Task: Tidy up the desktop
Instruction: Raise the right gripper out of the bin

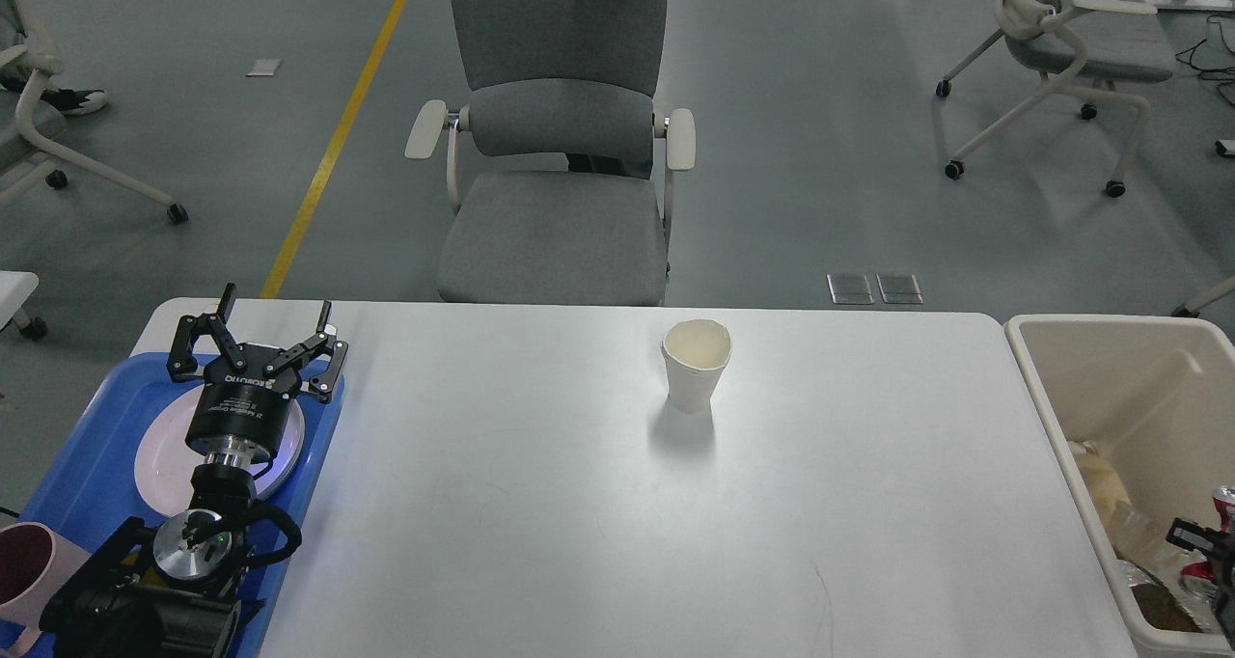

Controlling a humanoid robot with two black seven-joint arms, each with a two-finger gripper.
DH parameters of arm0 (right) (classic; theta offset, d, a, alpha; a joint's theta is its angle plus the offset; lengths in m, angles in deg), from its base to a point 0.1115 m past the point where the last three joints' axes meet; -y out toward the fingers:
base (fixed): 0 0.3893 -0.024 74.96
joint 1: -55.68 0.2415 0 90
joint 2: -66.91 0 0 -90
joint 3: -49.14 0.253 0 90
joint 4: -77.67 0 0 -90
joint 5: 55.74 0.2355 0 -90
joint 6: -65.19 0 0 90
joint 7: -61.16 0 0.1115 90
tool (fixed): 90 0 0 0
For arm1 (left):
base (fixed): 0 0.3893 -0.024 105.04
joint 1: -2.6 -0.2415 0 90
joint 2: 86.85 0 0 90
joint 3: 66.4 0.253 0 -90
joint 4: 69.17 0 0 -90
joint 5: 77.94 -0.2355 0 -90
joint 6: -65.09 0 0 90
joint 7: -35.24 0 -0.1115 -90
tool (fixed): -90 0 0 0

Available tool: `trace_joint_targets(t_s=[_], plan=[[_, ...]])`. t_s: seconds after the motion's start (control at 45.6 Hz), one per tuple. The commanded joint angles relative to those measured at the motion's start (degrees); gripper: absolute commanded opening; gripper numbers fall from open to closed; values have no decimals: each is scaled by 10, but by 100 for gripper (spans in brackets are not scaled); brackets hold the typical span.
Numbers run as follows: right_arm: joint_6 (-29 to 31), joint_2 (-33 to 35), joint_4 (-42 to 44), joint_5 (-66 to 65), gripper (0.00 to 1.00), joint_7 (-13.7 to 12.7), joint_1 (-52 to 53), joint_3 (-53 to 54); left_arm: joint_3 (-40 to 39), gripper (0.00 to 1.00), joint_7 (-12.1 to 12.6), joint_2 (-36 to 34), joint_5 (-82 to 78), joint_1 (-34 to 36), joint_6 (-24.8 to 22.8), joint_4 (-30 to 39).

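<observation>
Left arm rising from lower left, left gripper (275, 322) above blue tray (68, 465) and white plate (154, 460) — fingers spread, empty. Right gripper (1206, 547) at lower right edge inside beige bin (1037, 349) — jaw state unclear. Desktop (579, 504) filling lower frame, long axis left-right; paper cup (695, 364) upright at centre.

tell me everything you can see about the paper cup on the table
The paper cup is off-white and tapers toward its base. It looks like thin paper, and its rim is slightly bent out of round. It stands upright and open, with nothing visible inside, on the far middle of the white desktop. Neither gripper touches it, and it casts a soft shadow toward the camera.
</observation>
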Motion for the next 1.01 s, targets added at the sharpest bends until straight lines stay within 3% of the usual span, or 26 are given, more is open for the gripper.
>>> trace_joint_targets(t_s=[0.0,0.307,0.416,0.504,0.57,0.745,0.855,0.986], plan=[[-1,1,-1,0,100,0,0,4,0,96,0,0,0,0,1,0],[4,7,-11,-1,100,0,8,6,-1,96,0,0,0,0,1,0],[10,18,-51,-2,100,-2,38,5,-1,96,0,0,0,0,1,0],[27,66,-110,-11,100,-6,89,-2,0,96,0,0,0,0,0,0],[47,95,-175,-24,100,-19,146,-18,0,96,0,0,0,0,0,0],[88,136,-394,-106,100,-104,378,-135,0,96,0,0,0,0,0,0],[127,123,-530,-109,100,-114,544,-231,0,96,0,0,0,0,1,0],[228,43,-618,-106,100,-114,697,-301,0,96,0,0,0,0,0,0]])
